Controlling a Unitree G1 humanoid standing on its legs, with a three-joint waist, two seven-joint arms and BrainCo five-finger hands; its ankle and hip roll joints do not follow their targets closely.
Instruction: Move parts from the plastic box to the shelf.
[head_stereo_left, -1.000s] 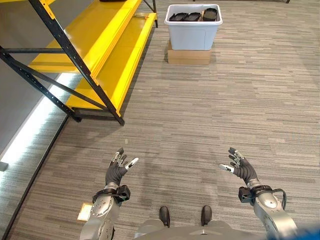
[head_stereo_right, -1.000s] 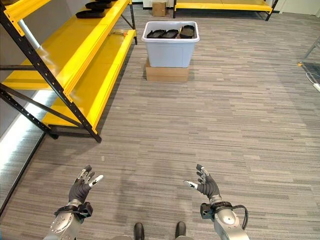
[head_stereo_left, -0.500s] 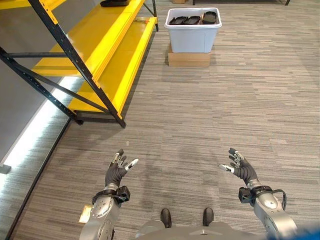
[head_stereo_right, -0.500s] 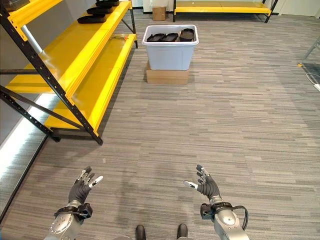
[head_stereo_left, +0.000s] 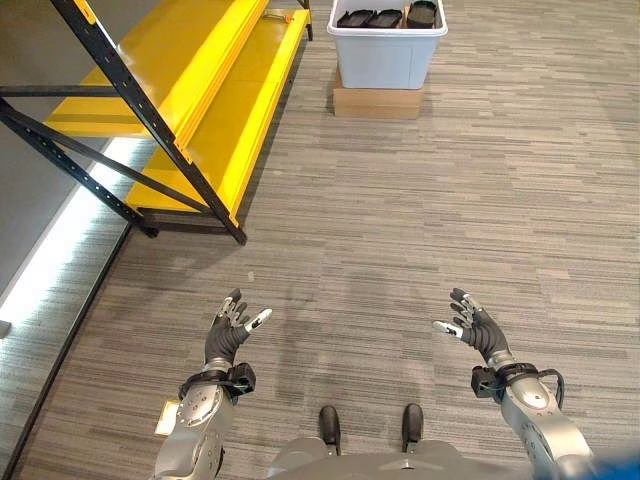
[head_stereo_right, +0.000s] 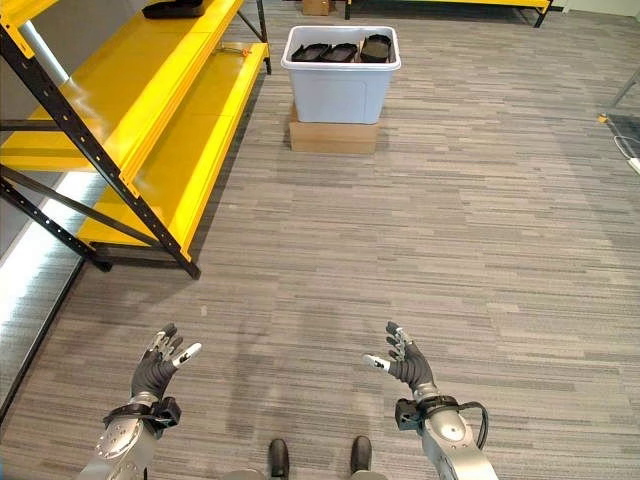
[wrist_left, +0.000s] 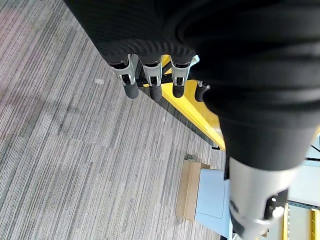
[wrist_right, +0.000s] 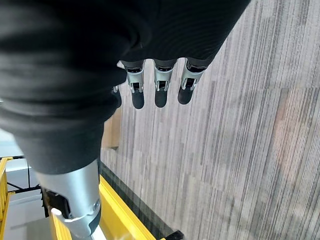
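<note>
Both hands, the left hand (head_stereo_left: 228, 327) and right hand (head_stereo_left: 472, 328), hover empty over the carpet with fingers spread. Well ahead, dark parts (head_stereo_right: 340, 51) fill the plastic box (head_stereo_right: 340, 88) on a cardboard carton (head_stereo_right: 333, 137), beside the yellow shelf (head_stereo_right: 150, 120).

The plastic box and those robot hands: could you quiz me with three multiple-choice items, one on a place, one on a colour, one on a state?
1. What does the plastic box stand on?
A. a flat cardboard box
B. the lower shelf
C. a chair

2. What colour are the shelf boards?
A. blue
B. yellow
C. white

3. How are the left hand and right hand?
A. gripping parts
B. fists
C. open, empty

Answers: 1 A, the cardboard box shows beneath it on the floor. 2 B, bright yellow boards in a dark frame. 3 C, fingers are spread above the carpet; the dark parts lie in the box.
</note>
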